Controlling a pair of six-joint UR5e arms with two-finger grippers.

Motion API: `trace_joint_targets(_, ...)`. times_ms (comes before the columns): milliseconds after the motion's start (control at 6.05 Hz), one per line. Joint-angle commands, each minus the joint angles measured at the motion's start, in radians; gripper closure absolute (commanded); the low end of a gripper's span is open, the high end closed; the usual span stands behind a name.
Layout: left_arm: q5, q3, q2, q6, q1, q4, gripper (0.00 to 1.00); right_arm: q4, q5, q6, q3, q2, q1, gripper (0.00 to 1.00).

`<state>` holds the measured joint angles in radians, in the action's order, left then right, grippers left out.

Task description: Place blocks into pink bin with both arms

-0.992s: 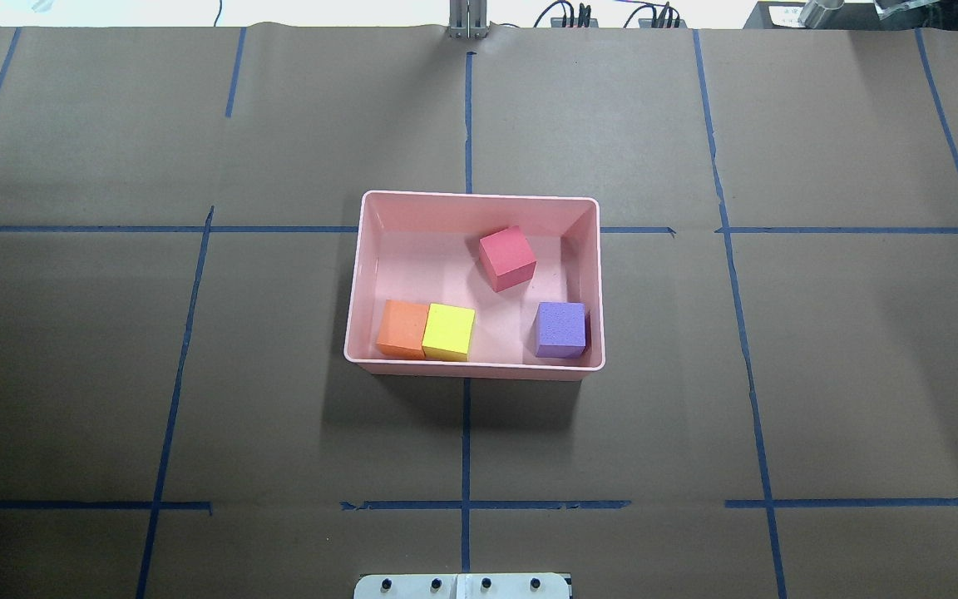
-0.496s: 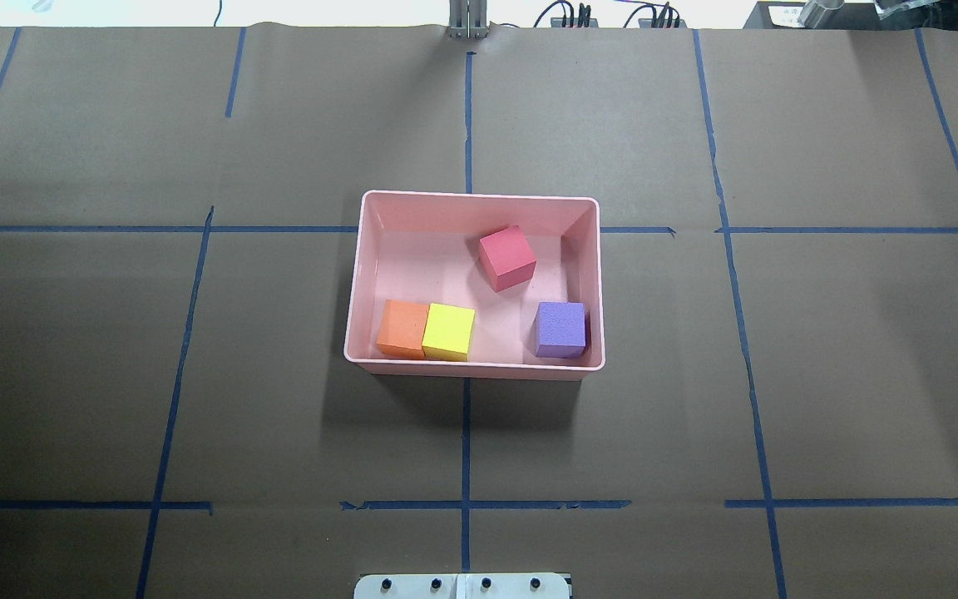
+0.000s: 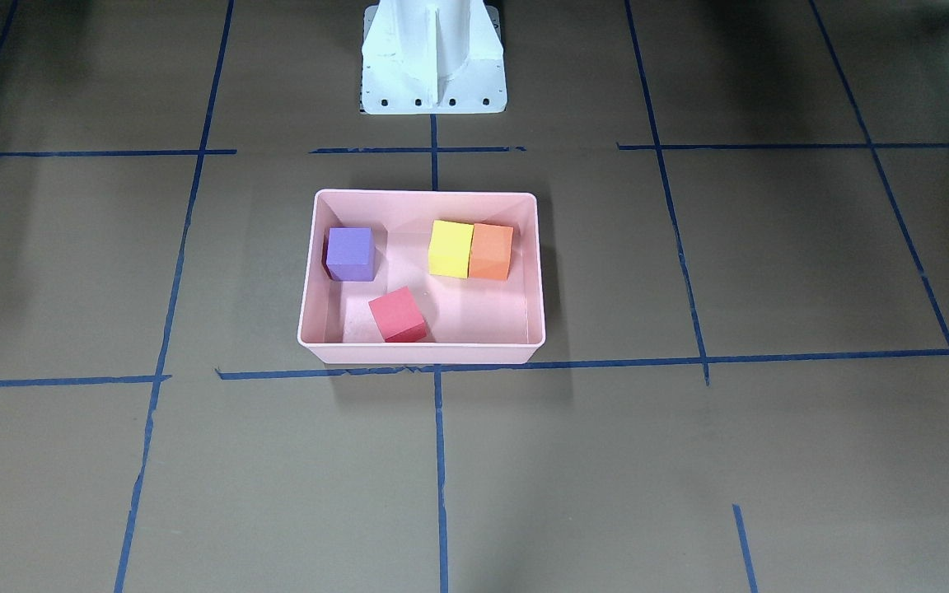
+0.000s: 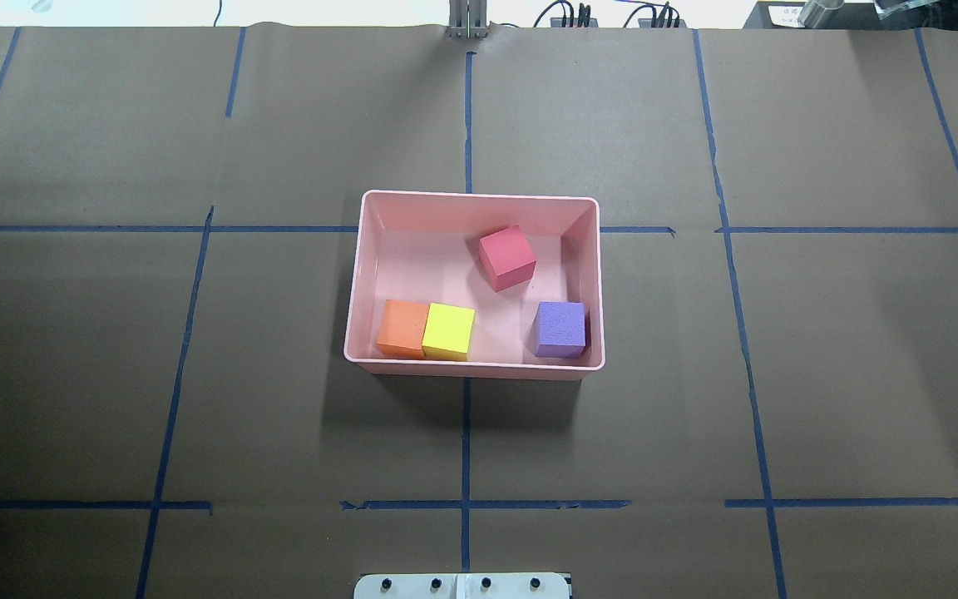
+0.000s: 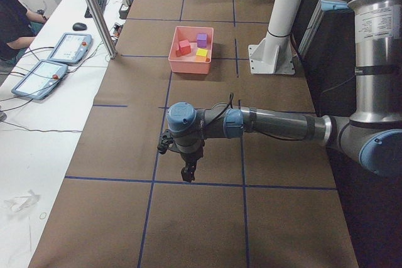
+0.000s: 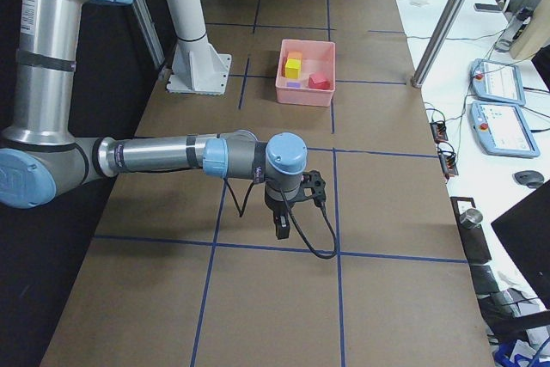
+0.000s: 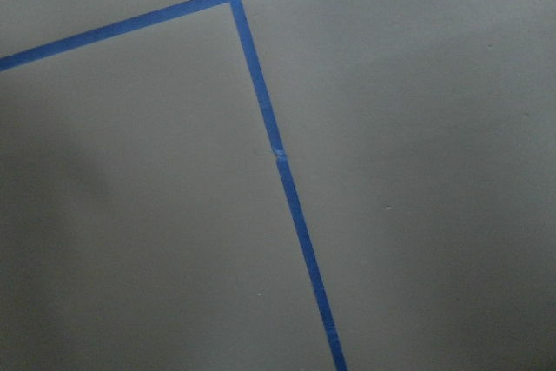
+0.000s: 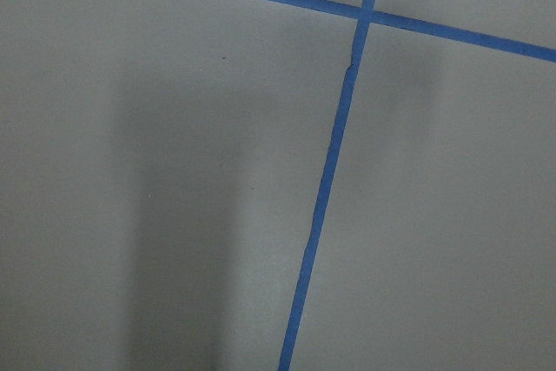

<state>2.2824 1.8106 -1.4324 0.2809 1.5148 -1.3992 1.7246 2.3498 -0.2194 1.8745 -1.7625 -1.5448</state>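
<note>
The pink bin [image 4: 352,283] [image 3: 303,313] sits at the table's middle. Inside it lie all four blocks: orange [image 4: 402,328] and yellow-green [image 4: 449,331] touching side by side, red-pink [image 4: 507,258] tilted, purple [image 4: 560,329] in a corner. They also show in the front view: purple [image 3: 350,253], yellow-green [image 3: 451,248], orange [image 3: 491,251], red-pink [image 3: 397,315]. My left gripper [image 5: 186,172] shows only in the left side view, far from the bin [image 5: 178,64]; my right gripper [image 6: 281,226] only in the right side view, far from the bin [image 6: 301,92]. I cannot tell whether either is open or shut.
Brown paper with blue tape lines covers the table. The white pedestal base [image 3: 433,58] stands behind the bin. A metal post [image 5: 94,14] and teach pendants [image 5: 69,48] stand at the operators' side, where a person [image 5: 12,17] sits. Wrist views show only paper and tape.
</note>
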Motion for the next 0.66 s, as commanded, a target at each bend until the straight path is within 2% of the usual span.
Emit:
trace_joint_targets(0, -0.047, 0.009, 0.003, 0.003, 0.001, 0.000, 0.00, 0.000, 0.002, -0.002, 0.000, 0.000, 0.000, 0.00)
trace_joint_targets(496, -0.040, 0.015, 0.007, 0.003, 0.001, 0.000, 0.00, 0.000, 0.003, 0.000, 0.002, 0.000, 0.000, 0.00)
